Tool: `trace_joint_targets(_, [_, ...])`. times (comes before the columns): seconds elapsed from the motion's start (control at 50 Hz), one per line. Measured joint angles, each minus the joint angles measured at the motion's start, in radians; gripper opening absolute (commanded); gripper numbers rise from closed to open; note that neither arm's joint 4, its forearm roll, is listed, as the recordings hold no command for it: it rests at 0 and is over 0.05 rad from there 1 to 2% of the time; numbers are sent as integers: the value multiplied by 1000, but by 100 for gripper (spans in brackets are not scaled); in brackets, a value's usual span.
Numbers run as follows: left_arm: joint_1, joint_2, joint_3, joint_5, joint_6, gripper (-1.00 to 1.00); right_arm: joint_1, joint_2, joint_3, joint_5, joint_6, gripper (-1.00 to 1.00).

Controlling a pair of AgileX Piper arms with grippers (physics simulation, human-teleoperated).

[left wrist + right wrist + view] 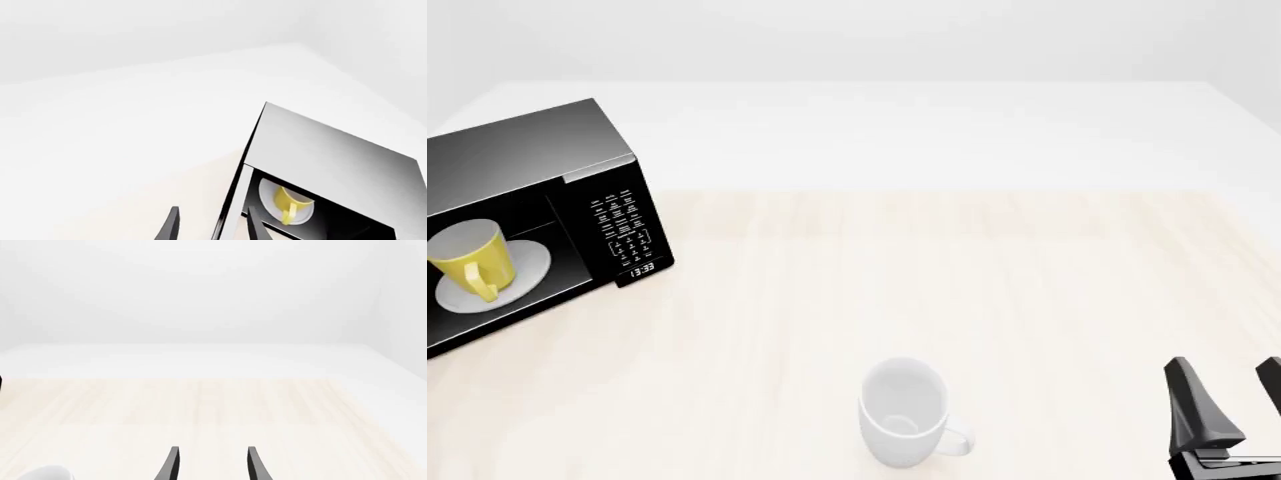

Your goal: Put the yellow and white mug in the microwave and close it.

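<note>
The yellow and white mug (pixel 471 258) stands upright inside the microwave (pixel 534 150) on its white turntable plate (pixel 527 275), handle towards the camera. No door covers the cavity in the front view. The left wrist view looks at the microwave (pixel 333 150) from beside its front, with the mug (pixel 288 201) on the plate. My left gripper (pixel 212 227) is open and empty, short of the cavity, and out of the front view. My right gripper (pixel 1232 405) is open and empty at the table's near right; its wrist view shows the gripper (pixel 212 467) over bare table.
An all-white mug (pixel 904 412) stands upright near the front middle of the wooden table (pixel 961 280), left of my right gripper; its rim (pixel 43 473) shows in the right wrist view. A thin pale edge (pixel 232 205) runs along the microwave's front.
</note>
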Motion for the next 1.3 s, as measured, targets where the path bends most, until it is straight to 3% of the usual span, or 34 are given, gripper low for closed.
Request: trace_joint_targets(1.3, [257,193,95,-110,25,100,0,0,0,0,0,100])
